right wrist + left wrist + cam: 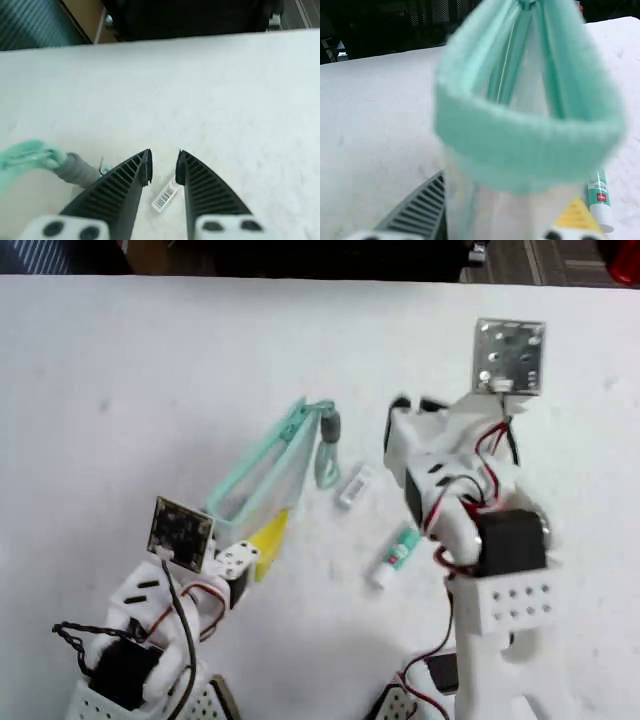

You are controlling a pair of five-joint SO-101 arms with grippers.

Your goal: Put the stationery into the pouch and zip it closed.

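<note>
Right pincer is hanging just above the small white barcoded piece, jaws a little way apart with nothing between them, so it isn't holding anything yet. Left pincer looks clamped onto the near end of the pouch, propping it up off the surface with the mint-green mouth gaping open toward the other arm. There's a yellow piece right at that pincer; can't tell if it's part of a finger or something already in the pouch. So I'd call this the loading step, pretty early on: 2 bits of stationery are lying out on the surface, the white barcoded piece just beside the pouch's far end, and a green-and-white tube a bit nearer the arms' bases. The zip is wide open, and its grey pull tab sits at the far end of the pouch, near the right pincer. The next move looks like dropping straight down so the jaws straddle the white piece, then closing. It's thin and lying flat, so the fingers probably need to get right down to the surface or they'll just skate over it. After that it has to go into a fairly narrow mouth, so the left arm needs to keep the pouch steady.
</note>
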